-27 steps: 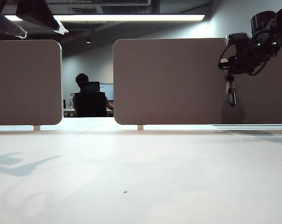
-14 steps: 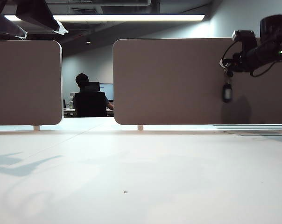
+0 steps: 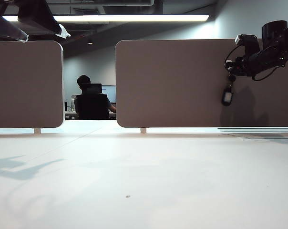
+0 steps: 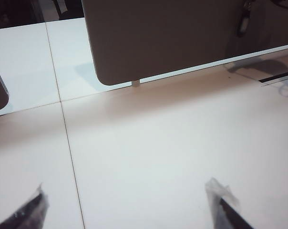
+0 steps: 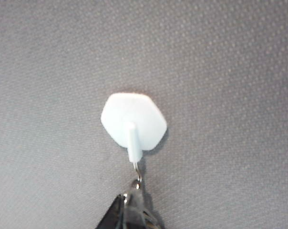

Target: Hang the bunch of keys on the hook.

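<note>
On the left, the left pincer [image 4: 129,210] is held high over the bare white table [image 3: 144,181], its dark, film-wrapped fingers [image 4: 225,202] spread wide apart with nothing between them.

Further right, the brown panel [image 3: 177,86] is seen as a stiff board with rounded corners and a finely pebbled fabric face.

On the right, the right pincer [image 3: 231,67] is held level close against that panel, its jaws pressed together on the top of the bunch of keys [image 3: 227,93]. The black fob with its pale face hangs freely below the pincer.

Just ahead of the pincer the hook [image 5: 133,126] is seen, a smooth pale hexagon with a short peg and a thin wire prong.

The bunch is judged light, hard and slippery, loosely jointed and prone to swinging; it is best gripped at the ring.
</note>
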`<state>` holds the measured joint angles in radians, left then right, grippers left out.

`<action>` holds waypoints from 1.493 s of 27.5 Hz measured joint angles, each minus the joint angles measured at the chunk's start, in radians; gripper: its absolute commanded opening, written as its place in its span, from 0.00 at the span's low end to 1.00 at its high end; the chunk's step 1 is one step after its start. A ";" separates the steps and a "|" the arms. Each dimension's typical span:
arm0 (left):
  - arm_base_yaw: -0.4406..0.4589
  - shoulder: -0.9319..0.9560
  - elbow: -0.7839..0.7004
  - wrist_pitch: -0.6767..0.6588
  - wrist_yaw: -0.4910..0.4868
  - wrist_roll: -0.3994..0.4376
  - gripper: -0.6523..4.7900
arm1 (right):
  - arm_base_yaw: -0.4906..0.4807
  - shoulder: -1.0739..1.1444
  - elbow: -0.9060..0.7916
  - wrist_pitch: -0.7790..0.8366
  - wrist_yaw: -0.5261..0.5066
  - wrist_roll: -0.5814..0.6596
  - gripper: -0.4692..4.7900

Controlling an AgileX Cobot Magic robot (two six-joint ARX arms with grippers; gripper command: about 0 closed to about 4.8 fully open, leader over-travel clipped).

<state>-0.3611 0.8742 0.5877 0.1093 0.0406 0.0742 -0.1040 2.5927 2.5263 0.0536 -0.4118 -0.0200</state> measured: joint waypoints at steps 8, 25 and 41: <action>0.000 0.016 0.000 -0.008 0.000 0.000 1.00 | 0.008 0.000 0.000 -0.047 0.008 0.000 0.08; 0.000 0.016 0.000 -0.012 0.000 0.000 1.00 | 0.046 -0.005 0.000 -0.062 0.032 -0.033 0.08; 0.000 0.017 0.000 -0.017 0.000 0.000 1.00 | 0.021 -0.045 0.005 -0.128 0.005 -0.057 0.08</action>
<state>-0.3614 0.8913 0.5877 0.0921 0.0406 0.0746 -0.0830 2.5473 2.5313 -0.0746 -0.4072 -0.0769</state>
